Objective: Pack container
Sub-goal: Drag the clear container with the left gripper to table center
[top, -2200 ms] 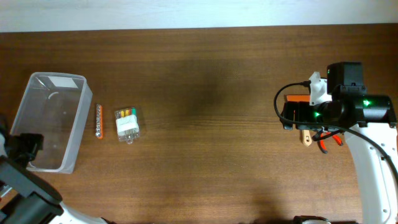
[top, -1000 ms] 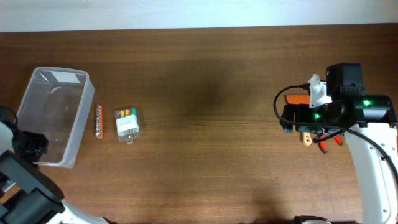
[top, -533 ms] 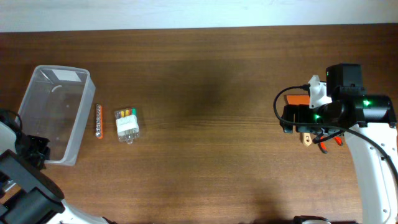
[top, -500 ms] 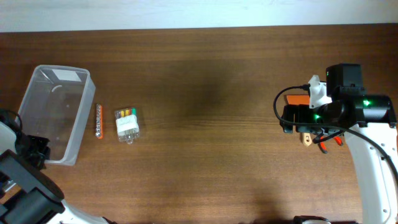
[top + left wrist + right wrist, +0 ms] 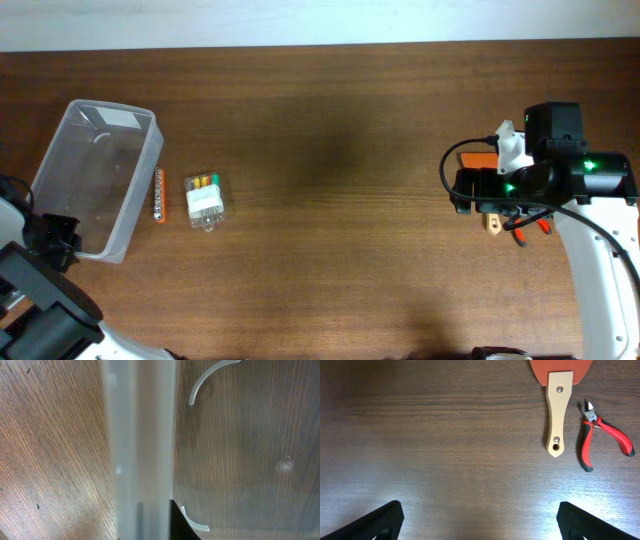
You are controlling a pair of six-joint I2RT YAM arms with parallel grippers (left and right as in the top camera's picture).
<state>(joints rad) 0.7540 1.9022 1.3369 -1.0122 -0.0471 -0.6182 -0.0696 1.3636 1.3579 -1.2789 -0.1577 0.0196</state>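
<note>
Left gripper (image 5: 57, 239) looks pinched on the container (image 5: 143, 185) near wall, right gripper (image 5: 480, 518) wide open, empty — thin-wall hold may slip, or the tub shoves the orange strip (image 5: 158, 194) just beside it.

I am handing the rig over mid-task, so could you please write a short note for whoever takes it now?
Left gripper: shut on the short near end of the container, at the left of the table.
Right gripper: open, empty, over the table at the right, near a spatula and cutters.
Container: upright, nothing in it. An orange strip and a clear pack of coloured sticks lie just right of it, outside.
Done: nothing packed.
Left: load the items, probably strip and pack first.
</note>
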